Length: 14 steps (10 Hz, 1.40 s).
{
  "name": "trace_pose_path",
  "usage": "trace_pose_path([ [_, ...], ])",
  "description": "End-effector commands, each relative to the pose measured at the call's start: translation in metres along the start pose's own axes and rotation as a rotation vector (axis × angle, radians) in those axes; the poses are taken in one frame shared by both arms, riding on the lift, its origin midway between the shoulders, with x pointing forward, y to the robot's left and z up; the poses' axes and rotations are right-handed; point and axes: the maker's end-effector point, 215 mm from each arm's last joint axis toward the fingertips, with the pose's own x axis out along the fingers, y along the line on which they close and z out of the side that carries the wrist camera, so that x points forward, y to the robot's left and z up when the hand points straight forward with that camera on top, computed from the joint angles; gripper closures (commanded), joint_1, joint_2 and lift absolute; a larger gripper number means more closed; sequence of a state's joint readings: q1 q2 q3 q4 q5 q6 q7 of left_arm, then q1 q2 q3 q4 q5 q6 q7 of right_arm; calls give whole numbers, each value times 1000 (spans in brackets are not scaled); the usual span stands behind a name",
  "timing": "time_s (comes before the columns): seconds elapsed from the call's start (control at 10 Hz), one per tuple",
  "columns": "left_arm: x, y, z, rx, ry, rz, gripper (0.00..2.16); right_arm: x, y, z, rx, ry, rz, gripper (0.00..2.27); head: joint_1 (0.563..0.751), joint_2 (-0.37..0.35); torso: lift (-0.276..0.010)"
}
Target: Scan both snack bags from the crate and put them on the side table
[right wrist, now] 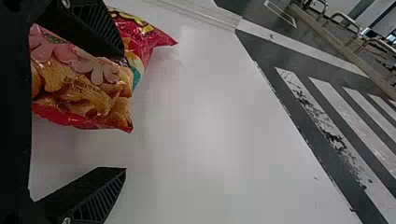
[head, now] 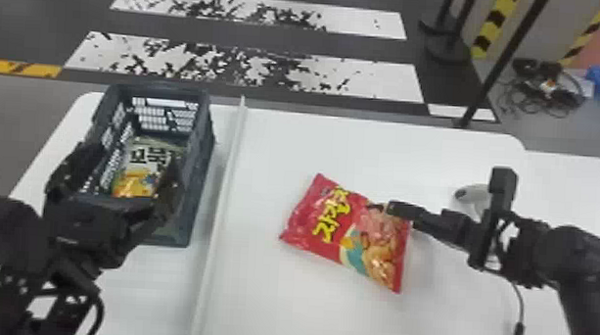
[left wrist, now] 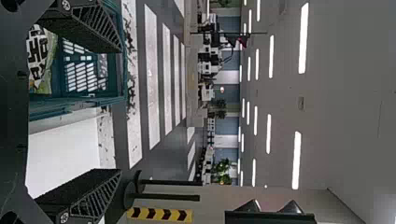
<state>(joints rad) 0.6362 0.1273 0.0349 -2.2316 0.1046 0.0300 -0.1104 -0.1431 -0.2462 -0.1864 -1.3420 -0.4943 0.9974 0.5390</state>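
In the head view, the red snack bag point(head: 332, 227) lies flat on the tabletop point(head: 267, 305), right of the middle, its long axis slanting from the far left down toward the near right. The right claw point(head: 399, 211) comes in from the tabletop's right edge and meets the bag's right-hand end, so the right arm is clearly the nearer one, and it points roughly across that long axis rather than along it. The green and yellow snack bag point(head: 149, 164) sits inside the crate point(head: 200, 174) by the left edge, with the left claw point(head: 130, 159) spread over the crate's near end. In the left wrist view that claw stands wide open and empty, one finger over the crate, the other out past its side wall; the bag is at the upper left, more toward the crate-side finger. In the right wrist view the other claw is wide open too, gripping nothing: one finger overlaps the red bag, its mate is over bare tabletop. Contact I cannot tell. A grasp here would probably not need the claw shifted sideways, toward the bag.
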Motion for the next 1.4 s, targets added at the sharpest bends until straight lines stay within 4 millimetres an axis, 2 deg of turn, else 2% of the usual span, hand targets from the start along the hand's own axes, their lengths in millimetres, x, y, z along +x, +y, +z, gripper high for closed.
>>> trace_pose_path([
  [0.0, 0, 0, -1, -5, 1, -1, 83, 5, 8, -5, 21, 41, 32, 100, 695, -29, -87],
  [0.1, 0, 0, 0, -9, -1, -3, 83, 7, 12, -12, 34, 67, 48, 397, 695, -17, -87],
  [0.3, -1, 3, 0, -9, 0, -1, 83, 7, 16, -17, 53, 87, 77, 2047, 695, -4, -87],
  [0.4, -1, 4, -1, -9, 3, 1, 83, 3, 21, -14, 59, 81, 107, 2253, 695, 2, -87],
  [0.7, -2, 6, -5, -13, 9, 3, 83, -18, 37, 0, 170, 37, 229, 2253, 695, 10, -87],
  [0.8, -2, 6, -5, -13, 9, 3, 83, -29, 43, 10, 218, 14, 267, 2253, 695, 6, -87],
  [0.9, -2, 6, -5, -15, 9, 3, 83, -41, 43, 23, 182, -34, 254, 2253, 695, 1, -87],
  [1.1, -3, 7, -6, -15, 11, 6, 83, -67, 43, 66, -57, -188, 90, 2253, 695, -22, -87],
  [1.2, -3, 8, -8, -17, 14, 9, 83, -80, 42, 86, -233, -271, -60, 2253, 695, -44, -87],
  [1.3, -2, 8, -9, -19, 14, 10, 83, -91, 58, 105, -444, -349, -206, 2253, 695, -64, -87],
])
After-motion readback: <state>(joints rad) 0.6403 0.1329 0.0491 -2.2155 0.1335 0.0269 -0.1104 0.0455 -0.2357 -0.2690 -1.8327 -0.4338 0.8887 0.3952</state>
